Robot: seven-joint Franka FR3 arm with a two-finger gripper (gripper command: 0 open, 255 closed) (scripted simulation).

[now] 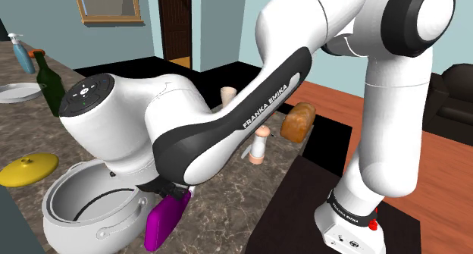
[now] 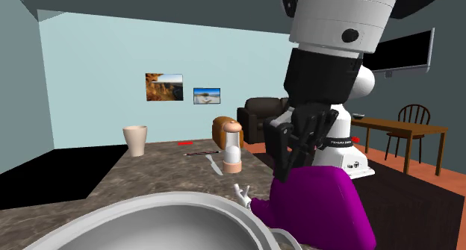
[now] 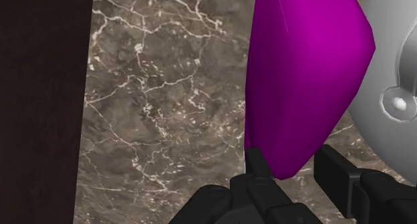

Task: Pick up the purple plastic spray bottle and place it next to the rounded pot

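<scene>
**Purple spray bottle in gripper, just beside pot**

Noted the all-black two-finger gripper (image 1: 176,190) low under the white arm, jaws closed on the glossy purple plastic spray bottle (image 1: 167,221). Confirmed in the wrist view: black fingers (image 3: 256,164) pressed to either side of the bottle's narrow end, with the broad purple body extending away from them.

Found the spray bottle tilted, hanging below the gripper just beside the outer wall of the rounded white-grey pot (image 1: 59,228). Unable to tell whether bottle and pot are touching. Equally unable to tell whether the bottle rests on or hangs clear of the brown, white-veined marble countertop (image 1: 242,192).

Pot uncovered, with the interior visible. Flat round yellow lid (image 1: 29,169) lying on the countertop near the pot, toward the shoulder view's left.

Recorded further back on that side: dark green bottle (image 1: 49,82), upright; blue pump bottle (image 1: 21,54); white plate (image 1: 19,92).

Recorded well apart from the pot, toward the shoulder view's right: brown bread loaf (image 1: 298,121), beige cup (image 1: 228,95) and small white bottle with pinkish cap (image 1: 259,146), upright.
</scene>
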